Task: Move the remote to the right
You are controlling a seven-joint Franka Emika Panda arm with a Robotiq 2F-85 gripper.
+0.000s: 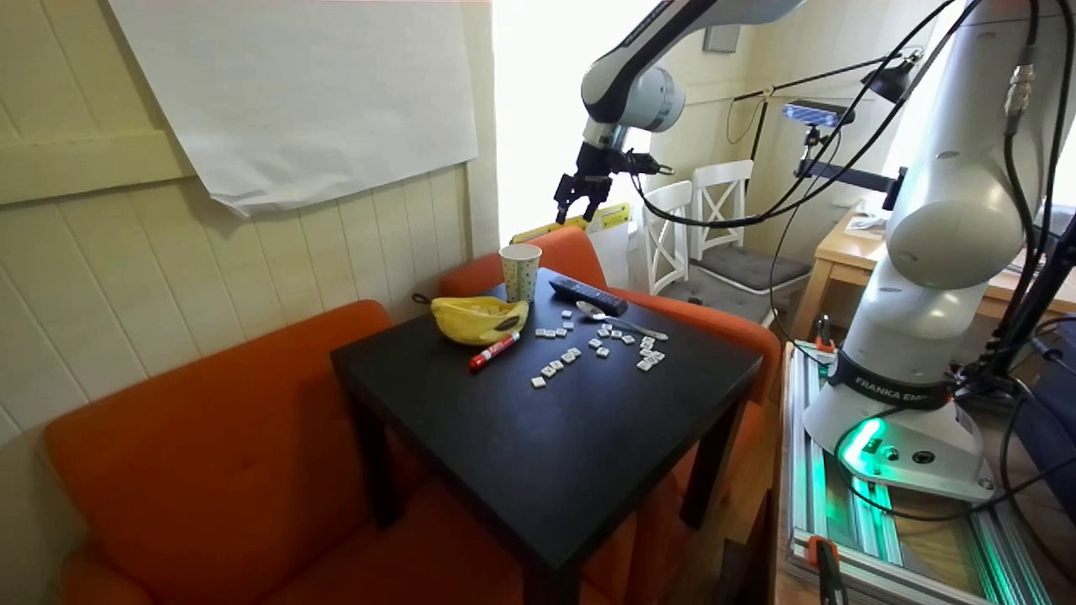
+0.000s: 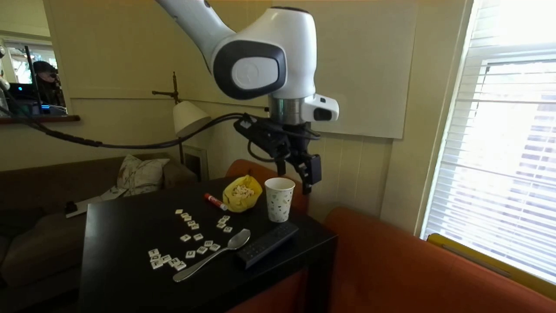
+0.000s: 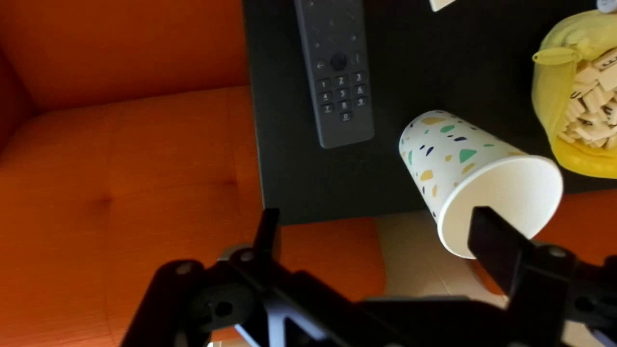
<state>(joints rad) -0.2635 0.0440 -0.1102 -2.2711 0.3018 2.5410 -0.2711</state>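
The remote is a slim black bar lying flat on the dark table near its edge. It shows in both exterior views [image 1: 588, 297] [image 2: 268, 244] and in the wrist view [image 3: 340, 82], where its keypad end faces me and its far end is cut off by the top edge. My gripper is in the air above the table's corner, apart from the remote, in both exterior views [image 1: 574, 214] [image 2: 294, 181]. In the wrist view my gripper [image 3: 377, 212] has its two fingers wide apart with nothing between them. The right finger overlaps the cup's rim in that view.
A spotted paper cup [image 2: 279, 202] stands close to the remote's end. A spoon [image 2: 213, 257] lies beside the remote. A yellow banana-shaped pouch [image 1: 479, 320] holds letter tiles. A red marker [image 1: 494, 351] and several loose tiles [image 1: 561, 365] lie on the table [image 1: 538, 454]. Orange seats [image 3: 130, 202] border it.
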